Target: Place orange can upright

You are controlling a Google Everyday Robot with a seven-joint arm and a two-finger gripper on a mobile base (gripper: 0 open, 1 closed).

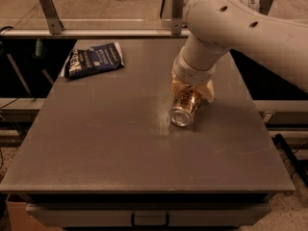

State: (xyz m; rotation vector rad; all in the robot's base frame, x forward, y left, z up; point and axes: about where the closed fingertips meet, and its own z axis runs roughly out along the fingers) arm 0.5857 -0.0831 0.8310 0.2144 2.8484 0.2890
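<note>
The orange can [184, 109] lies tilted on its side right of the middle of the dark grey table [120, 143], with its silver end facing the front. My gripper [192, 91] comes down on it from above on the big white arm [231, 23]. Its cream fingers [208, 93] sit on either side of the can's far end and are closed on it. The can's far end is hidden by the gripper.
A dark blue snack bag [94, 59] lies at the table's back left corner. A metal rail with posts [48, 6] runs behind the table. The table's right edge [269, 143] is well away from the can's side.
</note>
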